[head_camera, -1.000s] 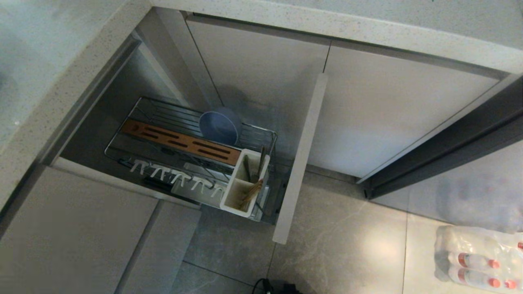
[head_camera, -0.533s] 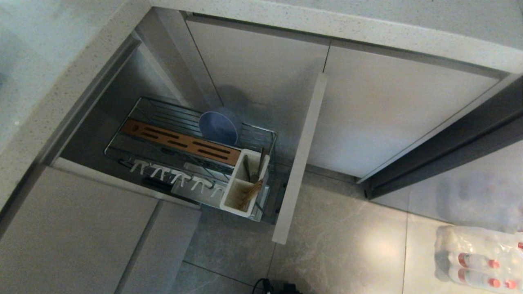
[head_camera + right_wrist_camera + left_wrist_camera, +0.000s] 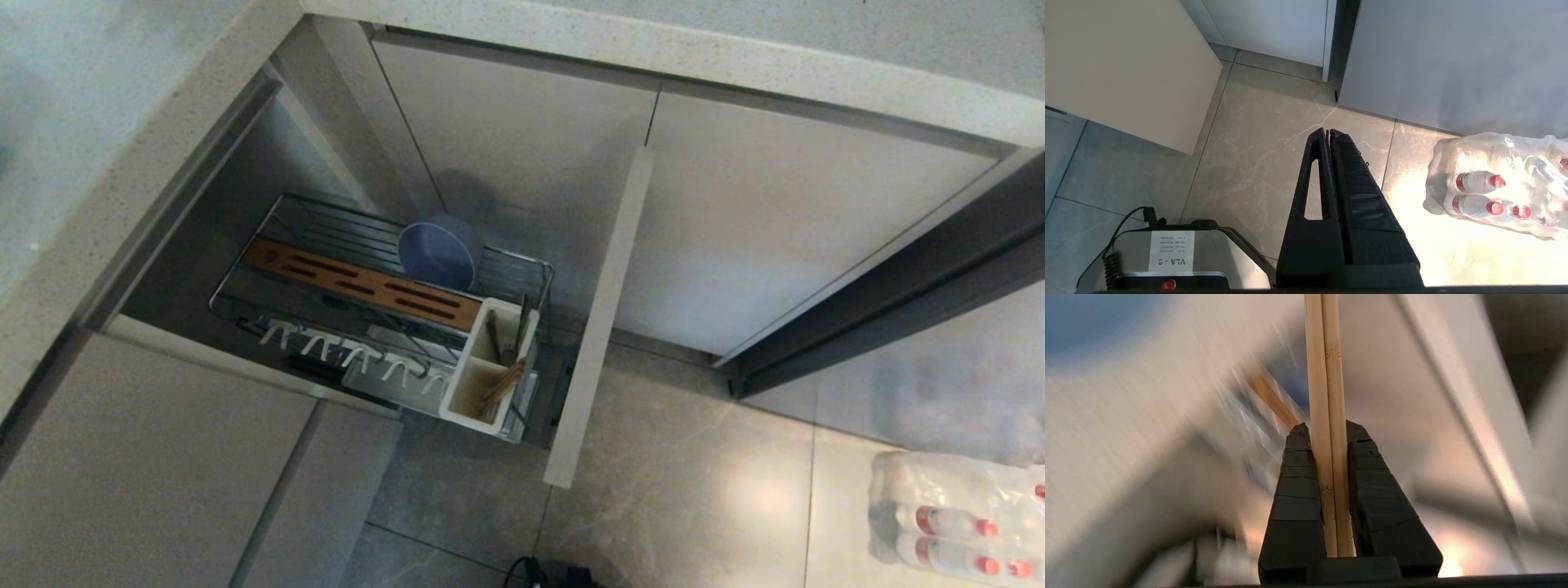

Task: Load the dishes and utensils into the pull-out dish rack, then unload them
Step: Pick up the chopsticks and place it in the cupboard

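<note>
The pull-out dish rack (image 3: 282, 214) stands drawn out of the cabinet, with its brown slotted strip (image 3: 359, 284) and beige front panel (image 3: 600, 318). A dusty-blue bowl (image 3: 437, 253) leans on edge in the wire basket. The white caddy (image 3: 467, 377) holds wooden chopsticks (image 3: 504, 382) and a dark slim utensil. Neither arm shows in the head view. In the left wrist view my left gripper (image 3: 1327, 428) is shut on a pair of chopsticks (image 3: 1325, 355) that run straight out past the fingertips, against a smeared background. My right gripper (image 3: 1327, 131) hangs shut and empty over the floor tiles.
A stone countertop (image 3: 122, 163) overhangs the rack on the left and at the back. A shrink-wrapped pack of water bottles (image 3: 955, 514) lies on the floor at the right. The robot's base (image 3: 1180, 253) sits beside the right gripper.
</note>
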Tool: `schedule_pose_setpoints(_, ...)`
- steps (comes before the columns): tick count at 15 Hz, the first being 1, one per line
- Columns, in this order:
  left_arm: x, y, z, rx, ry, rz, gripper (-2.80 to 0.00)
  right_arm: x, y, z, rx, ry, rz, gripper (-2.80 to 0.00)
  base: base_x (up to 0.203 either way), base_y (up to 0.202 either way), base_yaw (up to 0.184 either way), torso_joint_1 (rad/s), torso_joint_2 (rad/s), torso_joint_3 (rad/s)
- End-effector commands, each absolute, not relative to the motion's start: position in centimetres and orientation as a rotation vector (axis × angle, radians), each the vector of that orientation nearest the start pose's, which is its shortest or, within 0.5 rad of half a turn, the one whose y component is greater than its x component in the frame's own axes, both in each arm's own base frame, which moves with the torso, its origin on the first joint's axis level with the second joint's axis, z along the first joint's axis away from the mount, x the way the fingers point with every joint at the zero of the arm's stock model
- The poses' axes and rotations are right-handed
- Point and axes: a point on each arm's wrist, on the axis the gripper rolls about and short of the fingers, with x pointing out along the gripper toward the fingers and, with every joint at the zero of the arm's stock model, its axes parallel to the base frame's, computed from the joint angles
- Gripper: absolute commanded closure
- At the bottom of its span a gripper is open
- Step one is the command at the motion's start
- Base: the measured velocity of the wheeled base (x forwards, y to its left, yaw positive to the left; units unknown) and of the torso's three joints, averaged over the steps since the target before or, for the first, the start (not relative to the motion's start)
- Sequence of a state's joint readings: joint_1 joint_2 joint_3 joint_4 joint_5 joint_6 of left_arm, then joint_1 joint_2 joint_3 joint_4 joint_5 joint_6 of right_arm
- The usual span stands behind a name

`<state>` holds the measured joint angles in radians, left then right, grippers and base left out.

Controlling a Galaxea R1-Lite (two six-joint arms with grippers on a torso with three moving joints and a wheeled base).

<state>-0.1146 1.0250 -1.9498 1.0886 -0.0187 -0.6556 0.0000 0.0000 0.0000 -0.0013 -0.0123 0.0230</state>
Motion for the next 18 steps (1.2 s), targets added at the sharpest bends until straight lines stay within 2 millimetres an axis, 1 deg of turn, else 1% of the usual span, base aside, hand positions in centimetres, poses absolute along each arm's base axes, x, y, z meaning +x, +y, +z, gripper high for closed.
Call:
schedule_pose_setpoints(1,-1.8,0.2,41.7,-0.623,0.282,-0.158,0.0,-2.3,0.0,7.6,0.023,0.0,-0.012,0.0,0.0,0.0,0.0,0.0,0.0,0.0)
schedule_pose_setpoints(3,-0.5,-0.1,40.7,-0.552,0.43,-0.237,0.0,-2.3,0.0,7.6,0.023,0.0,-0.012,0.0,0.0,0.0,0.0,0.0,0.0,0.0)
schedule_pose_setpoints(6,1.6,-1.3,40.1,-0.536,0.619,-0.48,0.0,-2.3,0.0,7.6,0.023,0.0,-0.012,0.0,0.0,0.0,0.0,0.0,0.0,0.0)
schedule_pose_setpoints(8,3.5,-2.4,39.5,-0.516,0.734,-0.571,0.0,-2.3,0.0,7.6,0.023,-0.001,-0.012,0.0,0.0,0.0,0.0,0.0,0.0,0.0)
schedule_pose_setpoints(9,4.8,-3.1,39.2,-0.506,0.785,-0.583,0.0,-2.3,0.0,7.6,0.023,0.0,-0.012,0.0,0.0,0.0,0.0,0.0,0.0,0.0)
schedule_pose_setpoints(10,6.5,-4.0,38.8,-0.497,0.847,-0.576,0.0,-2.3,0.0,7.6,0.023,0.0,-0.012,0.0,0.0,0.0,0.0,0.0,0.0,0.0)
schedule_pose_setpoints(13,10.9,-6.1,37.0,-0.508,1.03,-0.502,0.0,-2.3,0.0,7.6,0.023,-0.001,-0.012,0.0,0.0,0.0,0.0,0.0,0.0,0.0)
schedule_pose_setpoints(14,12.1,-6.6,36.3,-0.542,1.087,-0.454,0.0,-2.3,0.0,7.6,0.023,-0.001,-0.012,0.0,0.0,0.0,0.0,0.0,0.0,0.0)
schedule_pose_setpoints(15,12.8,-6.9,35.7,-0.559,1.126,-0.42,0.0,-2.3,0.0,7.6,0.023,-0.001,-0.012,0.0,0.0,0.0,0.0,0.0,0.0,0.0)
schedule_pose_setpoints(16,13.4,-7.1,35.2,-0.563,1.147,-0.412,0.0,-2.3,0.0,7.6,0.023,-0.002,-0.012,0.0,0.0,0.0,0.0,0.0,0.0,0.0)
schedule_pose_setpoints(18,15.4,-7.7,34.6,-0.57,1.165,-0.395,0.0,-2.3,0.0,7.6,0.023,-0.001,-0.012,0.0,0.0,0.0,0.0,0.0,0.0,0.0)
